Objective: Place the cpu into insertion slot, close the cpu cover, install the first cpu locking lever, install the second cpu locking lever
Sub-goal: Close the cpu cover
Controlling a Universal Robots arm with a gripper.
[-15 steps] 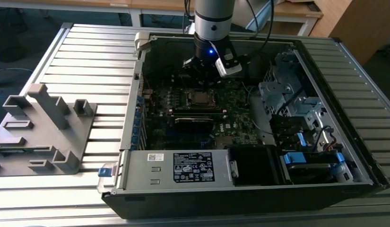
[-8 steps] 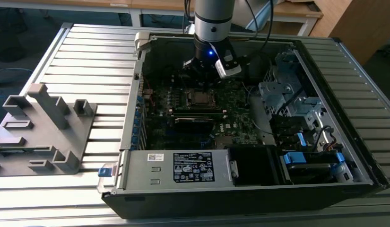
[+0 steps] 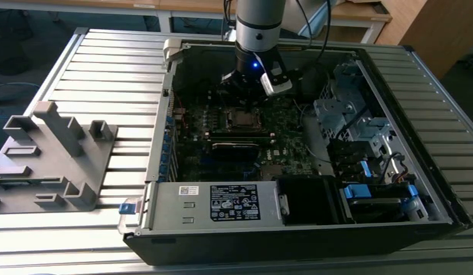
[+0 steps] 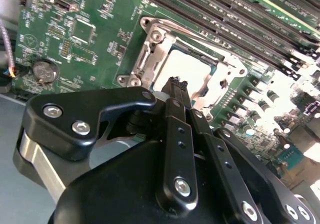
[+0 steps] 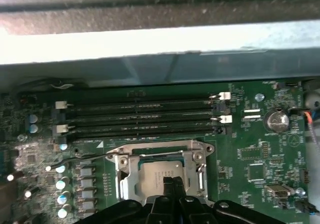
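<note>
The cpu [image 5: 156, 175] lies flat in its socket on the green motherboard, its pale metal top showing through the window of the cpu cover [image 5: 123, 179]. That silver frame lies down flat around the chip. In the second wrist view the cpu [image 4: 186, 70] and the cover [image 4: 148, 48] sit just past the fingertips. My gripper [image 5: 172, 185] hovers right above the chip's edge, fingers pressed together with nothing between them. A thin wire lever [image 5: 85, 157] runs along one side of the socket. In the exterior view my gripper [image 3: 244, 89] hangs inside the open case over the socket [image 3: 240, 118].
Memory slots [image 5: 140, 116] run beside the socket, and a coin battery [image 5: 274, 120] sits further along the board. The power supply [image 3: 232, 203] fills the case's near end, with drive cages [image 3: 351, 114] at the exterior view's right. A grey fixture [image 3: 53, 154] stands on the slatted table.
</note>
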